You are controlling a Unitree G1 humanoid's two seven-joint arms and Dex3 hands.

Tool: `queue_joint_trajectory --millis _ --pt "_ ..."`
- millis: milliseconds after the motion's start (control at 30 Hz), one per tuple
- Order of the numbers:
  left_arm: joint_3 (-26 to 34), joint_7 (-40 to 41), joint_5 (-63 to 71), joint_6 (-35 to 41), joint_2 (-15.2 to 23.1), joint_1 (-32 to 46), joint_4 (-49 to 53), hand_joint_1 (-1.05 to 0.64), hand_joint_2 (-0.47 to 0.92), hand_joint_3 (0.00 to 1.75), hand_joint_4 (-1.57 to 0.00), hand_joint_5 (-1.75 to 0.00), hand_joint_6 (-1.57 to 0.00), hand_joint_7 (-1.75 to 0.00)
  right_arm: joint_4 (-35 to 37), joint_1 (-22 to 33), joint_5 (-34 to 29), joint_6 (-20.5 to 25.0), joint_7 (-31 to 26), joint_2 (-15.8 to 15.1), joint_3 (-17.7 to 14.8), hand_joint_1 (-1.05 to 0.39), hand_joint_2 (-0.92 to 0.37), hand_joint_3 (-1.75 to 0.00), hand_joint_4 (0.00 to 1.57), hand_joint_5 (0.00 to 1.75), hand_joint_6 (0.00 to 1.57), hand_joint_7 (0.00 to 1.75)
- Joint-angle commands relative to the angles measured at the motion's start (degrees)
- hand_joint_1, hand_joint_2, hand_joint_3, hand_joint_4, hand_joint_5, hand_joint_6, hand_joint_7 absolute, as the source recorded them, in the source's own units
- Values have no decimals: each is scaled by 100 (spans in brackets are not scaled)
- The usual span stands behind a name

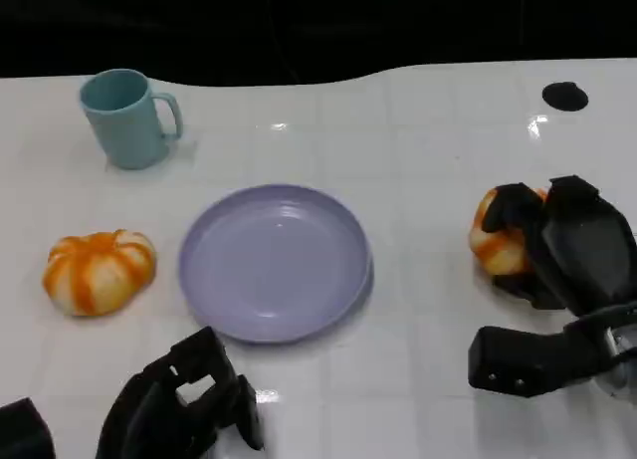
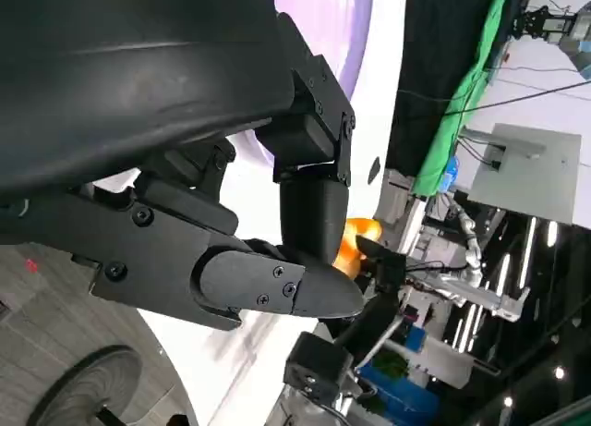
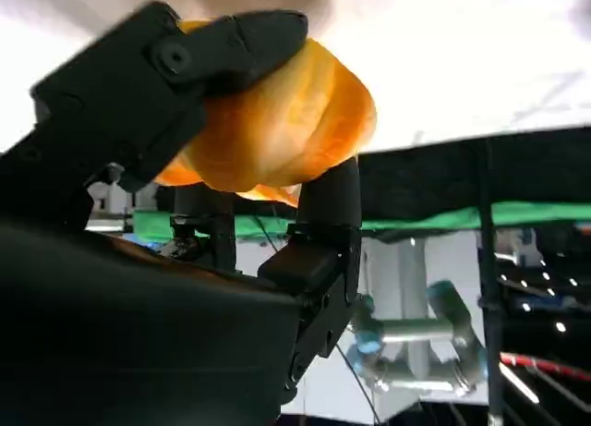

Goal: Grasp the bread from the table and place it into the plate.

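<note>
A round orange-and-white bread point(image 1: 495, 242) lies at the right of the white table, and my right hand point(image 1: 577, 250) grips it from the right with fingers point(image 1: 513, 208) over its top. In the right wrist view the bread point(image 3: 277, 121) sits between black fingers point(image 3: 222, 42). I cannot tell whether it is off the table. The lilac plate point(image 1: 274, 262) stands bare at the centre, left of this bread. A second orange-and-white bread point(image 1: 100, 271) lies at the left. My left hand point(image 1: 189, 399) hovers at the near edge, holding nothing, fingers point(image 2: 277, 287) shut.
A light blue mug point(image 1: 127, 116) stands at the back left, handle to the right. A black round spot point(image 1: 564, 96) marks the table's far right. In the left wrist view the plate's rim point(image 2: 355, 19) and the far bread point(image 2: 355, 239) show beyond the fingers.
</note>
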Motion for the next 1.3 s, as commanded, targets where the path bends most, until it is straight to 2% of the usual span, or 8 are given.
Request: queue_joint_trajectory --millis 33,200,367,600,833,1133,1233,1300 --pt "30 39 10 -25 74 37 -45 -65 92 20 -81 -175 -70 -159 -328 -18 321 -461 219 26 -168 -12 -38 -108 97 175 79 166" --pt "27 22 6 -3 90 27 -41 -64 92 21 -80 -175 -69 -160 -901 88 769 -1072 936 159 -363 -9 -31 -134 100 175 81 167" --pt "35 19 23 -63 85 15 -4 -64 92 22 -80 -175 -68 -159 -1401 164 848 -1168 1351 310 -422 -9 -24 -140 100 175 78 174" --pt "24 37 5 36 104 76 -112 -65 92 22 -80 -175 -69 -158 -1727 129 843 -1186 1841 756 -392 -9 -15 -156 105 175 89 161" --pt "21 -1 -19 46 95 96 -116 -64 92 20 -81 -175 -71 -156 -1229 -164 765 -1134 1783 1385 -345 -7 -13 -162 108 175 85 173" --pt "10 -4 14 -29 92 131 -148 -65 92 21 -82 -175 -71 -158 -706 -324 795 -943 1802 1808 -332 -5 -17 -158 107 175 83 175" --pt "8 10 3 13 96 149 -184 -65 92 21 -81 -175 -70 -158 -602 -341 853 -960 1805 1887 -370 0 -16 -161 106 175 83 171" --pt "11 -3 -8 18 96 143 -176 -65 92 21 -81 -175 -70 -158 -555 -338 941 -999 1908 1921 -421 1 -17 -159 101 174 82 157"
